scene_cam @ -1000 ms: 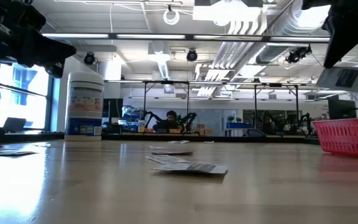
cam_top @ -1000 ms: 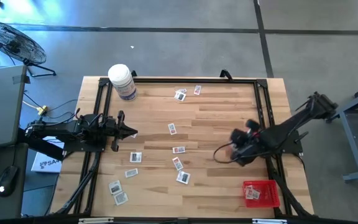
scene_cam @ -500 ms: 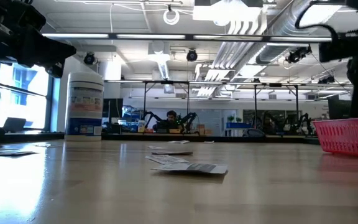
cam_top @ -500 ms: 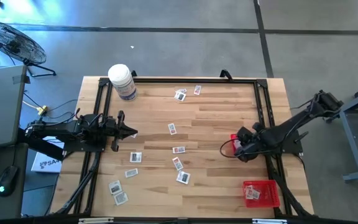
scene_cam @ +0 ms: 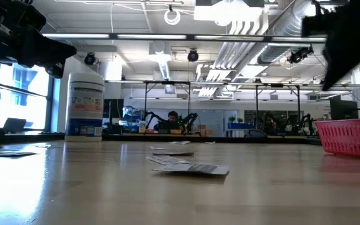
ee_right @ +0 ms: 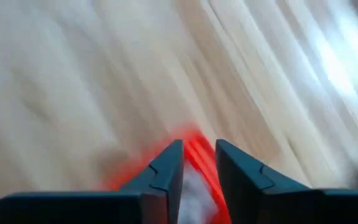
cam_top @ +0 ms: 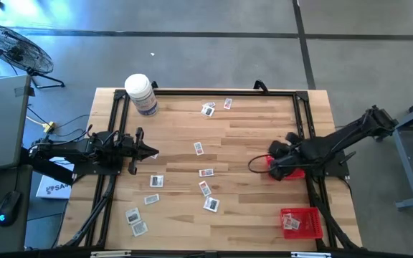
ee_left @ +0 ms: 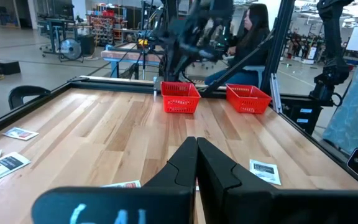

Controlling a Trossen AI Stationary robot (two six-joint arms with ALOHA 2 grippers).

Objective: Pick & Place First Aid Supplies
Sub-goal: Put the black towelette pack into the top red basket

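Counting about twelve loose packets (cam_top: 206, 173), two red baskets (cam_top: 314, 212), one bottle (cam_top: 141, 93); left tool (cam_top: 153, 153) clenched, right tool (cam_top: 272, 170) cannot tell.

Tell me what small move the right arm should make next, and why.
Probably lift the right gripper away from the red mesh basket under it: its jaws stand apart over the basket, and small flat white packets lie loose on the wooden table.
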